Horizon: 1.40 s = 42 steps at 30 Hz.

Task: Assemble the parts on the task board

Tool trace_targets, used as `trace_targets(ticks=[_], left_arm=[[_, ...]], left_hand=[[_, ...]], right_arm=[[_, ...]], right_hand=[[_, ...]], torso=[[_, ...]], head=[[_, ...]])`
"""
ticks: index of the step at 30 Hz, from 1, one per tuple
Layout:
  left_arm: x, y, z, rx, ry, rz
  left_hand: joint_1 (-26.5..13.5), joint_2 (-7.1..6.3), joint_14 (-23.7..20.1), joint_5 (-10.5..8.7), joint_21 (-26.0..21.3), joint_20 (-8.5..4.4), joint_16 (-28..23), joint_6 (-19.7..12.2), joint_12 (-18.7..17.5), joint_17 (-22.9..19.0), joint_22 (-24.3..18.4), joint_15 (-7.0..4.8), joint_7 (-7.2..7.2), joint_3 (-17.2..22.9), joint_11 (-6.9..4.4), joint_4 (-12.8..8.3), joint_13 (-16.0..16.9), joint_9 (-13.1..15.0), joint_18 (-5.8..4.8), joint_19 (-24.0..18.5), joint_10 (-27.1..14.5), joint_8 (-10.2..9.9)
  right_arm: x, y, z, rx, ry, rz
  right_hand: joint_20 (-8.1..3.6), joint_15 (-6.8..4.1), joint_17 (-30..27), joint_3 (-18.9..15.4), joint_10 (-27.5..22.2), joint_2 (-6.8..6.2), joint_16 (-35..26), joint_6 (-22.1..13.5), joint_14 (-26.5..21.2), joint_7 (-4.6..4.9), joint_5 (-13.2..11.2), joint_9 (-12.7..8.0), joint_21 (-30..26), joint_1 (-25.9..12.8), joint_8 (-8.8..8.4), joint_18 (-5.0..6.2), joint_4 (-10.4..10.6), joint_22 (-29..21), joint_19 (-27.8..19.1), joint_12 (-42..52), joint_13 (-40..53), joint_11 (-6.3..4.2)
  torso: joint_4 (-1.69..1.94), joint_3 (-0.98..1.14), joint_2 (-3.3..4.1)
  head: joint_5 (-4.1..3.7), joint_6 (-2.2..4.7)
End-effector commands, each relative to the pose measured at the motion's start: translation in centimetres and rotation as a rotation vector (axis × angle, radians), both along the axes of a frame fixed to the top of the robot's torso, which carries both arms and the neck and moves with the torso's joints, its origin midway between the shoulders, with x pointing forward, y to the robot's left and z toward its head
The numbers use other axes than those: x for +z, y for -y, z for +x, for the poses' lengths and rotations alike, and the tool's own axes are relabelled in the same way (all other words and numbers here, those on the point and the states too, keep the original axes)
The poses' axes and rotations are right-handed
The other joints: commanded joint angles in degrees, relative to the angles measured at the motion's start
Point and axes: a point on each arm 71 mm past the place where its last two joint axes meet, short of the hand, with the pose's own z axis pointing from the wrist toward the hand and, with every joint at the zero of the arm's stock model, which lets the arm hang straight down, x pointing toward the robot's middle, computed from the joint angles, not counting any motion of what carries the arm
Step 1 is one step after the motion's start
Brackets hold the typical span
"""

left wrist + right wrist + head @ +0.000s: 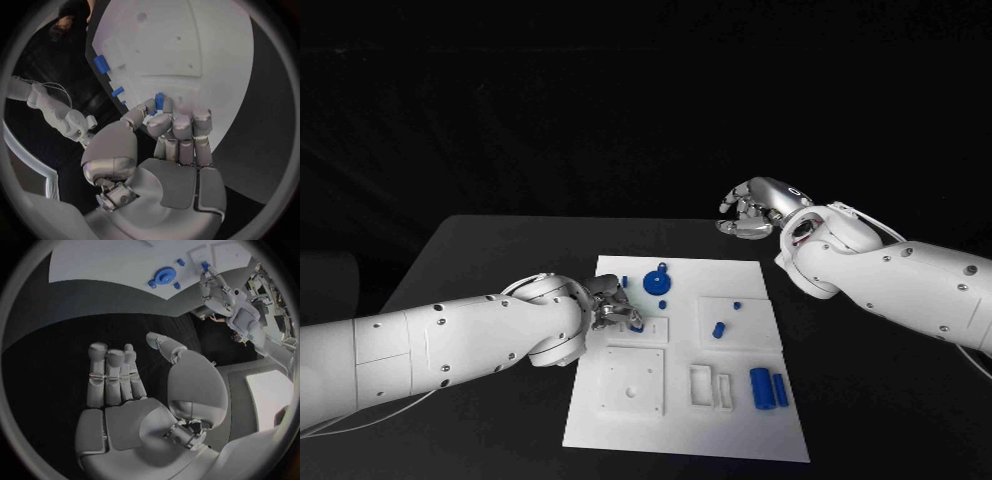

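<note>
left hand point(607, 303) — pinching blue part point(160, 101) over task board point(733, 440) | right hand point(759, 208) — curled, empty

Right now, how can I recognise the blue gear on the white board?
Find the white task board in the middle of the black table. Near its far edge lies the blue gear, flat and round with a toothed rim; the other blue parts are small pegs or cylinders.

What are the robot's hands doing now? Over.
Left hand pinching small blue part over task board. Right hand off board, holding nothing. Nothing blocking.
</note>
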Motion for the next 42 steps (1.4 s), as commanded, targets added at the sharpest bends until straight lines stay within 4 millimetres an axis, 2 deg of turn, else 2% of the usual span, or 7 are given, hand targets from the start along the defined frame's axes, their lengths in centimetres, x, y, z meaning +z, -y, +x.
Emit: trace_targets(ticks=[1,11,22,30,42], left_arm=[[-0.19,0.35,-0.23,-0.018,-0.025,-0.002],[-0.20,0.45,-0.18,-0.022,-0.025,0.000],[-0.23,0.66,-0.18,-0.035,-0.026,0.008],[-0.25,0.81,-0.17,-0.049,-0.023,0.025],[-0.29,0.75,-0.11,-0.068,-0.014,0.059]], left_hand=[[-0.5,0.20,3.7,-0.32,0.3,-5.96,0.3,9.5,0.2,-0.1,0.7,-4.26,-7.26,0.7,-3.48,1.2,-0.1,23.0,0.74,-0.4,-3.5,2.4],[-0.6,0.34,3.7,0.27,0.3,-5.96,0.4,9.7,0.3,-0.1,0.8,-4.23,-7.31,0.8,-3.52,1.4,-0.2,22.9,0.77,-0.4,-3.4,2.6],[-1.0,0.60,3.8,-0.03,0.4,-5.95,0.7,9.7,0.6,0.0,0.8,-4.17,-7.35,0.8,-3.57,1.9,-0.2,22.5,0.77,-0.4,-3.4,2.7],[-0.8,0.83,3.9,1.29,0.5,-5.97,0.9,9.8,0.8,0.0,0.8,-4.14,-7.42,1.1,-3.65,1.6,-0.2,22.0,0.84,-0.5,-3.4,3.0],[-0.7,0.78,3.9,1.45,0.6,-5.99,0.9,9.8,0.9,0.0,0.8,-4.13,-7.44,1.2,-3.67,1.3,-0.2,21.8,0.88,-0.5,-3.5,3.1]], right_arm=[[-0.03,-0.09,0.01,0.006,-0.006,-0.008],[-0.04,-0.12,0.02,0.007,-0.006,-0.008],[-0.05,-0.08,0.03,0.006,-0.007,-0.009],[-0.05,-0.05,0.03,0.005,-0.008,-0.010],[-0.06,0.01,0.02,0.004,-0.009,-0.011]], right_hand=[[-0.03,-0.02,0.1,0.3,-0.5,0.13,-0.3,0.0,0.3,0.34,0.5,0.1,-0.4,0.5,0.34,3.32,-0.1,0.1,0.3,0.3,-0.1,-0.11],[-0.02,-0.02,0.1,0.3,-0.5,0.14,-0.3,0.0,0.3,0.33,1.2,0.1,-0.5,0.4,0.35,3.32,-0.1,0.1,0.3,0.4,-0.3,-0.12],[-0.01,-0.03,0.2,0.3,-0.6,0.15,-0.4,0.0,0.3,0.33,2.0,0.1,-0.5,0.5,0.34,3.32,-0.1,0.2,0.3,0.6,-0.4,-0.12],[-0.01,-0.02,0.2,0.4,-0.6,0.15,-0.4,0.0,0.3,0.33,2.5,0.1,-0.6,0.5,0.34,3.32,-0.1,0.3,0.3,0.6,-0.5,-0.12],[0.00,-0.02,0.2,0.3,-0.6,0.15,-0.4,0.0,0.3,0.33,2.9,0.1,-0.6,0.4,0.34,3.32,-0.1,0.3,0.4,0.7,-0.6,-0.12]], torso=[[-0.03,-0.04,0.00],[0.01,-0.04,0.01],[0.01,-0.06,-0.01],[-0.01,-0.06,-0.01],[0.01,-0.07,0.01]], head=[[0.04,0.00],[0.14,0.02],[0.25,-0.01],[0.29,-0.04],[0.21,-0.07]])
